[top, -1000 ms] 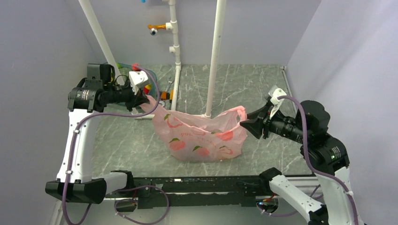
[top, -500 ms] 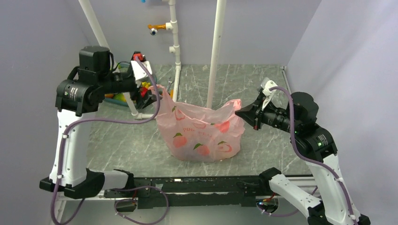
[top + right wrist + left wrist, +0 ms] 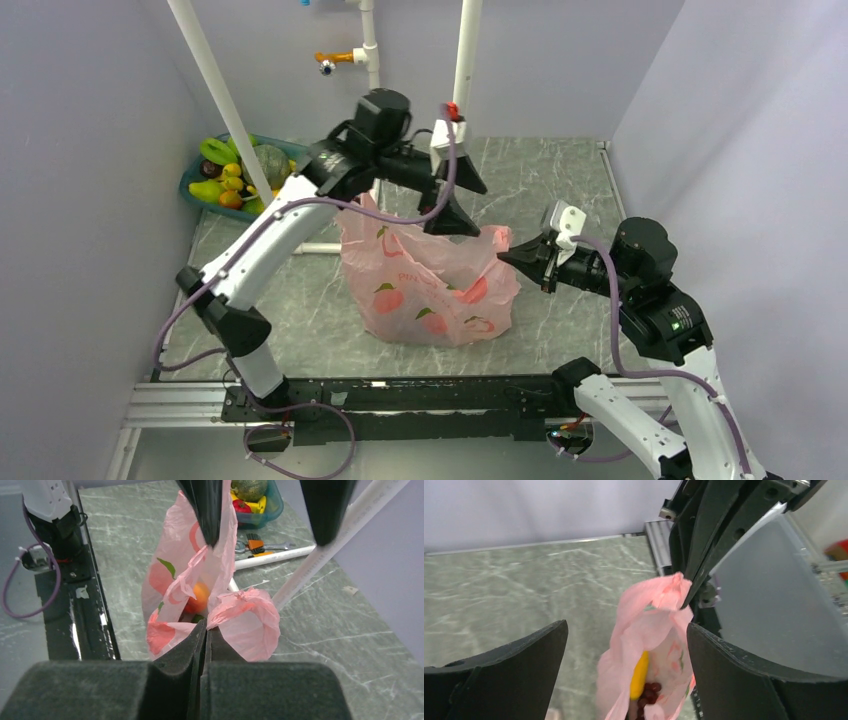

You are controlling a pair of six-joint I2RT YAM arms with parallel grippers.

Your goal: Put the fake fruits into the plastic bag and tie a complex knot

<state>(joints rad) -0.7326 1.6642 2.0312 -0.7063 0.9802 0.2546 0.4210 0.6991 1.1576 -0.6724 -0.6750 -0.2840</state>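
Since the frame 0.5 s earlier, the left arm has swung from the basin side at upper left to frame centre. The left gripper (image 3: 457,198) now hangs over the mouth of the plastic bag (image 3: 425,295), its fingers spread wide and holding nothing. The right gripper (image 3: 508,258) is shut, pinching the bag's right-hand handle film.

The bag stands at frame centre on the table (image 3: 570,180). A yellow banana (image 3: 640,674), purple grapes (image 3: 649,692) and an orange fruit (image 3: 200,596) lie inside it. Other fruits sit in the teal basin (image 3: 192,188) at upper left.

The film is thin and limp and probably slippery, and the load looks light. The free left handle (image 3: 360,225), once bunched, looks the best hold. The white upright pipe (image 3: 465,60) rises behind the bag and limits swing there. The table toward the lower centre offers room.
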